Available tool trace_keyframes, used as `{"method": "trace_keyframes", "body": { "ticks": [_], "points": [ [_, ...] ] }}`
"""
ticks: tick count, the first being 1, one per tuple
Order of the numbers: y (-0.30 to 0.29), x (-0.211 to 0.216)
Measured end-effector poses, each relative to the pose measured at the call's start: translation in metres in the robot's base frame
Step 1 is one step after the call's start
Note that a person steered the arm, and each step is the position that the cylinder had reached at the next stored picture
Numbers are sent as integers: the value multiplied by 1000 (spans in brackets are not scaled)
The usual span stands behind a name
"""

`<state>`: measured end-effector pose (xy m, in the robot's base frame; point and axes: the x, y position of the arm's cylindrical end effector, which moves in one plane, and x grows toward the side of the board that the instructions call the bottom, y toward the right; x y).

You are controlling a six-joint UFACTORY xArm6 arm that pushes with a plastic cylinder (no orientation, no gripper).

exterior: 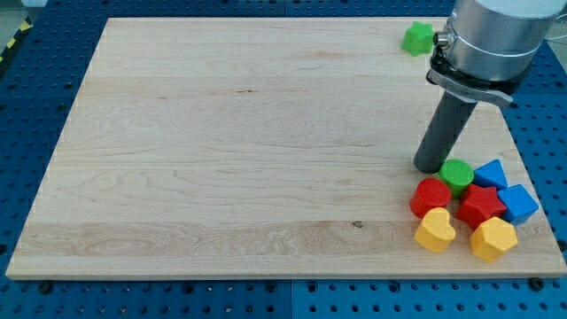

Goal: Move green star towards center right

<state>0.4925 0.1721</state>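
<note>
The green star (pixel 418 38) lies near the board's top right corner, just left of the arm's grey body. My tip (pixel 431 167) rests on the board at centre right, well below the green star. It stands just above and left of a green round block (pixel 457 175), close to it.
A cluster lies at the view's bottom right: a red round block (pixel 431 196), a red star-like block (pixel 480 204), a blue triangle block (pixel 492 174), a blue block (pixel 518 203), a yellow heart (pixel 435 230) and a yellow hexagon block (pixel 493 238). The wooden board (pixel 230 133) ends near them.
</note>
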Motion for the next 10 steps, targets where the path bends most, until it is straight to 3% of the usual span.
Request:
{"method": "trace_keyframes", "body": {
  "ticks": [2,3,5,6,7,8,10],
  "points": [
    [-3,-74],
    [28,-112],
    [44,-218],
    [65,-233],
    [125,-232],
    [128,-288],
    [40,-291]
  ]
}}
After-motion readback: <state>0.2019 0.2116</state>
